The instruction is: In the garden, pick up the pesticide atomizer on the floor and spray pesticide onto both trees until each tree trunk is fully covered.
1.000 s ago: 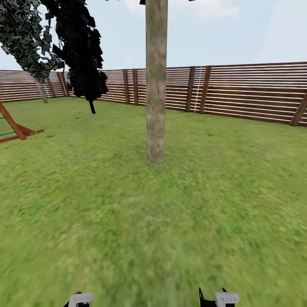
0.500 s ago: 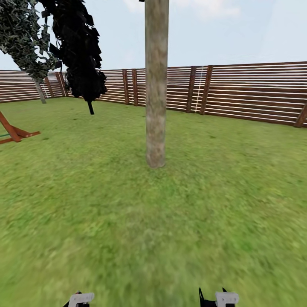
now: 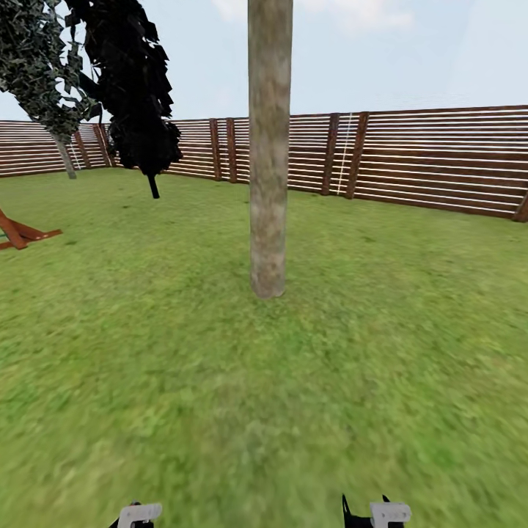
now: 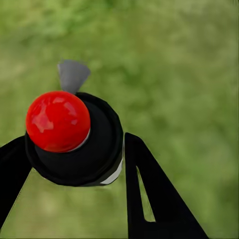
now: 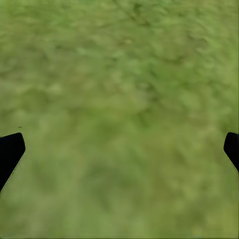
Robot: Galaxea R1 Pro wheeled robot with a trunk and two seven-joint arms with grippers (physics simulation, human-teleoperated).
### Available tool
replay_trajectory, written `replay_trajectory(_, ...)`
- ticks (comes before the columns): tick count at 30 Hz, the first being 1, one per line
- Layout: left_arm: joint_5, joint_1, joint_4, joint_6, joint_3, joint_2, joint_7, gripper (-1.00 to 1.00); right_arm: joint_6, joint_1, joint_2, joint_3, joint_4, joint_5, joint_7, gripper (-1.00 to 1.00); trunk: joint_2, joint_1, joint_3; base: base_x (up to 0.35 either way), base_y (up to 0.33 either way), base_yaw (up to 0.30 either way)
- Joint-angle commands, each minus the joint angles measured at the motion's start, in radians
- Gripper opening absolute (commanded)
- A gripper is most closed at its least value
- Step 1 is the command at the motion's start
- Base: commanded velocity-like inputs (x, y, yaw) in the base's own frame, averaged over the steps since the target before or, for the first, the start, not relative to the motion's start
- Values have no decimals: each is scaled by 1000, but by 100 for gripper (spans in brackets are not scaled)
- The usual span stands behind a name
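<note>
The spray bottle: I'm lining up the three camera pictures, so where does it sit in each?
Head view: I cannot make it out; a tree trunk rises from the grass ahead.
Left wrist view: the spray bottle, black with a red cap, sits between the left gripper jaws, over grass.
Right wrist view: it is not visible; the right gripper jaws stand wide apart.
Shared landmark: the grass.

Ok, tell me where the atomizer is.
The atomizer sits between the left gripper's fingers in the left wrist view, red top toward the camera, over grass.
</note>
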Motion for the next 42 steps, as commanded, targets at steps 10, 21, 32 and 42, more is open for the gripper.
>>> replay_trajectory(10,0,0,0,0,0,0,-1,-100,0,1,0,0,0,0,-1,100,0,0,0,338,0,0)
replay_trajectory(21,0,0,0,0,0,0,0,-100,0,1,0,0,0,0,-1,100,0,0,0,338,0,0)
replay_trajectory(32,0,0,0,0,0,0,-1,-100,0,1,0,0,0,0,-1,100,0,0,0,338,0,0)
replay_trajectory(42,0,0,0,0,0,0,-1,-100,0,0,0,0,0,0,-1,100,0,0,0,338,0,0)
